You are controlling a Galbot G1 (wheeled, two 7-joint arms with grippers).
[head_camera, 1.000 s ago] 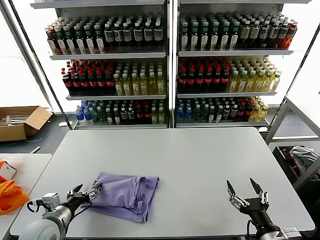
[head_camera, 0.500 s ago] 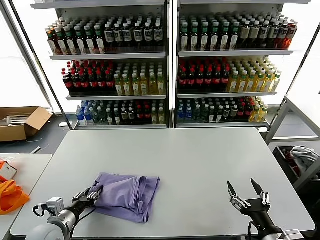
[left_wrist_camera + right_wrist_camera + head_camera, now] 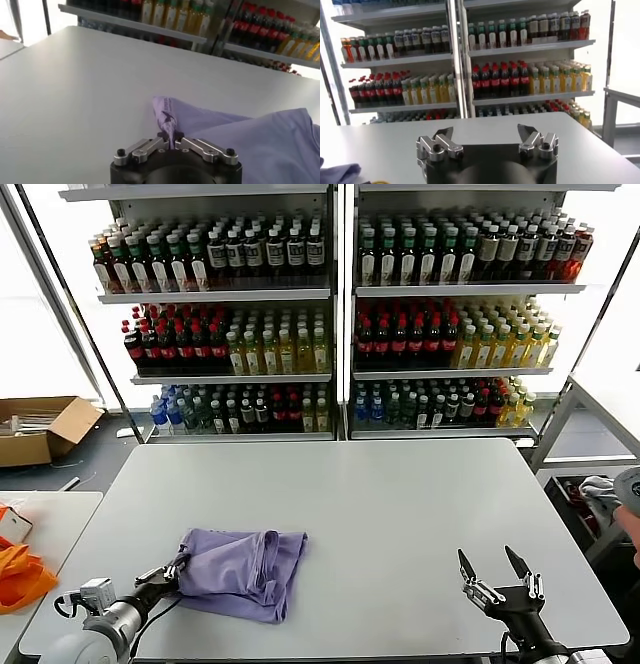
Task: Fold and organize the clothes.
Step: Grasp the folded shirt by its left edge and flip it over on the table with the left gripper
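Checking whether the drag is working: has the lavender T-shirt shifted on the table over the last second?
Yes. The lavender T-shirt, pinched by the left gripper, has slid toward the table's left front edge; the right gripper waits open.

lavender T-shirt [image 3: 243, 569], pale grey table [image 3: 400, 504], orange fabric [image 3: 20, 576]

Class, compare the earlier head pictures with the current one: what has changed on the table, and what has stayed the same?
The left gripper, shut on the edge of the lavender T-shirt, has drawn back toward the robot's left, dragging the shirt that way along the table; it now looks more bunched. The right gripper stays open over the near right of the table, barely moved.
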